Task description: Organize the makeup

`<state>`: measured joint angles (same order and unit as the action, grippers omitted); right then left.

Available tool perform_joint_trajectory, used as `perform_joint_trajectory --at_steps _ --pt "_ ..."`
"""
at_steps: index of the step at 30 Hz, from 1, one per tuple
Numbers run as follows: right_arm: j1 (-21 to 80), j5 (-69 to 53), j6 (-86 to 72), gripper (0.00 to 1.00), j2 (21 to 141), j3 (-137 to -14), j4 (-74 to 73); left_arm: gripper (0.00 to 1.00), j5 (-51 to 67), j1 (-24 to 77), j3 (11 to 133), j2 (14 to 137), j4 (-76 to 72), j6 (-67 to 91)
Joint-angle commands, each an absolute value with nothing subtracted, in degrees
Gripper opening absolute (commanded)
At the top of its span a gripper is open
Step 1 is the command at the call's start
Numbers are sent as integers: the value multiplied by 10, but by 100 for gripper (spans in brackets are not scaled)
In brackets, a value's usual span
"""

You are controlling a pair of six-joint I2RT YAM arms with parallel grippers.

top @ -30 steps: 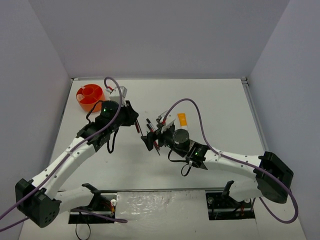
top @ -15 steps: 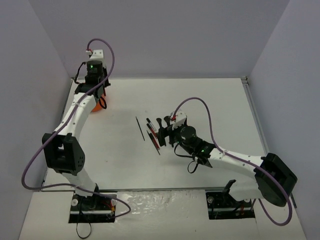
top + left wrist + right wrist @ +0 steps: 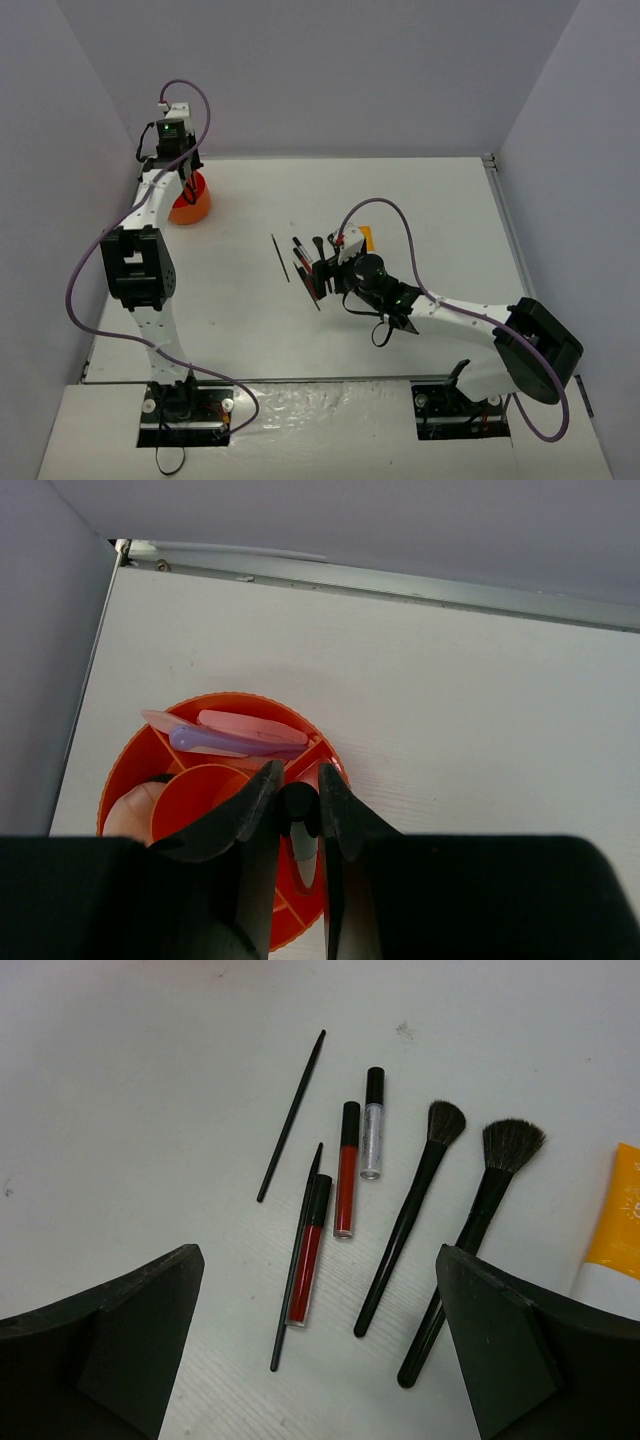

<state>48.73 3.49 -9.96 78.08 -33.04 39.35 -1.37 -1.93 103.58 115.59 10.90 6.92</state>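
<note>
In the left wrist view my left gripper (image 3: 297, 780) is shut on a small black-capped tube (image 3: 298, 812), held over the orange holder (image 3: 118, 780). A lilac stick (image 3: 235, 742) and a pink stick (image 3: 250, 724) lie in a holder compartment. My right gripper (image 3: 316, 1265) stands open just above the makeup on the table. That makeup is two thin black pencils (image 3: 292, 1115), two red tubes (image 3: 345, 1175), a clear glitter tube (image 3: 372, 1130), two black brushes (image 3: 410, 1210) and an orange-white tube (image 3: 612, 1230). The top view shows the left gripper (image 3: 185, 182) at the holder (image 3: 192, 210).
The holder sits at the table's back left corner, close to the left wall (image 3: 90, 200) and the back rail (image 3: 400, 580). A pale pink round thing (image 3: 128, 815) lies in another holder compartment. The right arm's purple cable (image 3: 400, 225) loops over the table's middle.
My left arm has swung from the makeup row at the table's middle to the holder at the back left. The right gripper has stayed open over the row, shifting only slightly.
</note>
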Motion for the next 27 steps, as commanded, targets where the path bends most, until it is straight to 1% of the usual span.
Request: perform_joint_trajectory --at_steps 1,7,9,16,19,22,27 --pt "483 25 -92 99 785 -347 441 1 -17 -29 1039 1146 49 36" --pt "483 19 -91 99 789 -353 429 4 -8 -32 1033 1158 43 29" --pt "483 21 -91 99 788 -358 418 15 -3 -31 1031 1158 43 33" --pt "483 28 -101 95 776 -370 362 27 -1 -32 1031 1158 44 37" --pt "483 28 -106 91 765 -371 336 32 0 -32 1028 1155 45 41" --pt "485 26 -112 84 762 -374 290 39 0 -33 1020 1141 44 54" --pt "502 27 -122 71 791 -400 221 52 34 -31 980 1062 34 112"
